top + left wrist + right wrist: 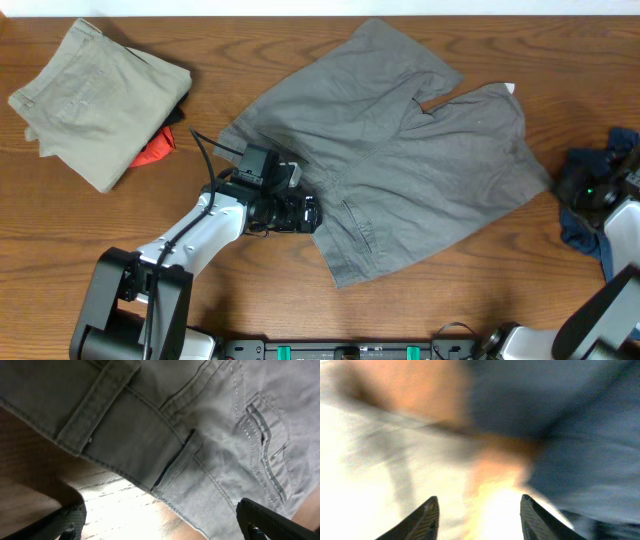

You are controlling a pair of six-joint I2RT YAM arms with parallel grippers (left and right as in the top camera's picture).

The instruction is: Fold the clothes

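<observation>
Surface: brown wood-grain table (250, 40)
Grey shorts (400, 150): centre frame, spread flat, waistband toward lower left
Left gripper (310, 212): jaws wide apart, empty, at waistband edge
Right gripper (479, 502): right edge, over navy garments (600, 165); blurred, fingers seemingly parted, nothing held
Upper left: folded khaki shorts (95, 100)

Folded khaki-beige shorts (95, 95) mostly hid a red-orange cloth (155, 150); dark navy-blue fabric (580, 435) was blurred; the left gripper's (162, 517) black fingers were cropped.
</observation>
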